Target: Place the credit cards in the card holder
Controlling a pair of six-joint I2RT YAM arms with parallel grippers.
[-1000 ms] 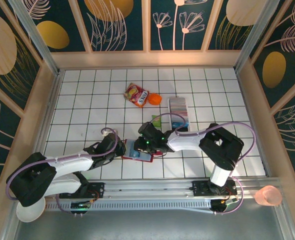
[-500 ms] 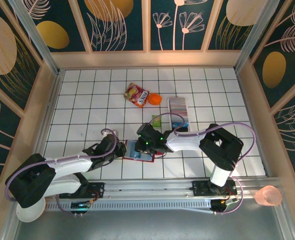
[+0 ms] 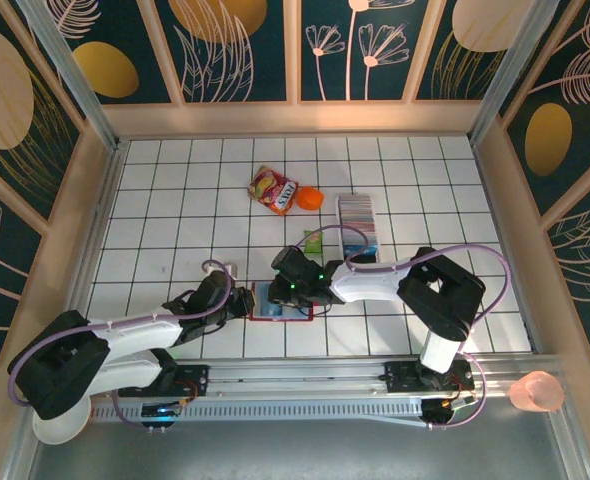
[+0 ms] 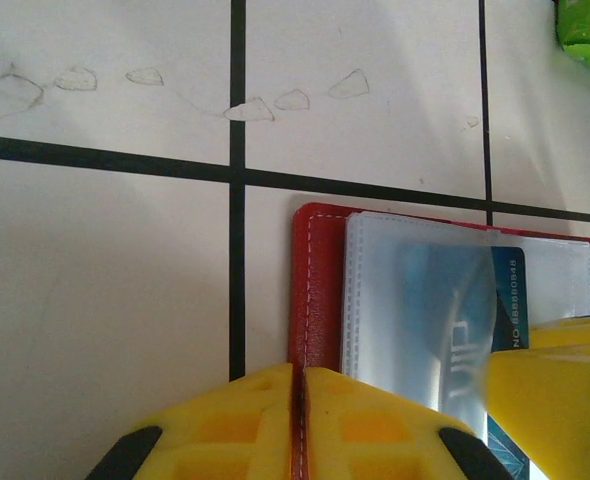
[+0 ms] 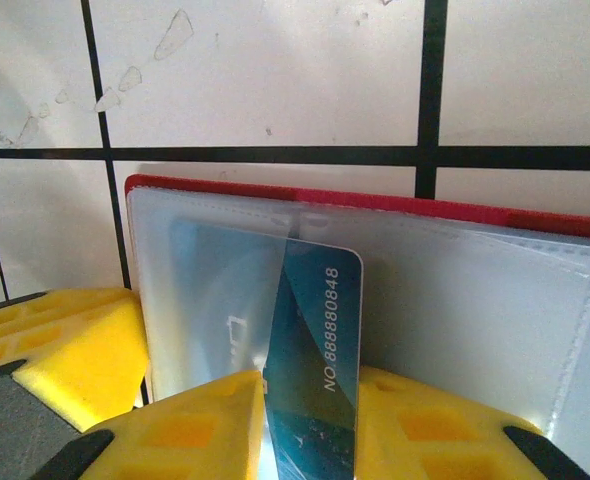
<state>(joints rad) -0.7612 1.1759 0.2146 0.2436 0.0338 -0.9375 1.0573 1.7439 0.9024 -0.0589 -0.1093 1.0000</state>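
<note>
Right gripper (image 5: 310, 425), credit card (image 5: 320, 330), left gripper (image 4: 298, 395) beside

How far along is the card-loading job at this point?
Done: the card holder lies open, with the left gripper pinching its red edge. In hand: the right gripper is over a blue card, which looks partly slid under the clear pocket. Left: the stacked cards farther back are not yet loaded.

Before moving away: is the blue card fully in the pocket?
No, the blue card shows its numbered part uncovered, under the right pincer.
</note>
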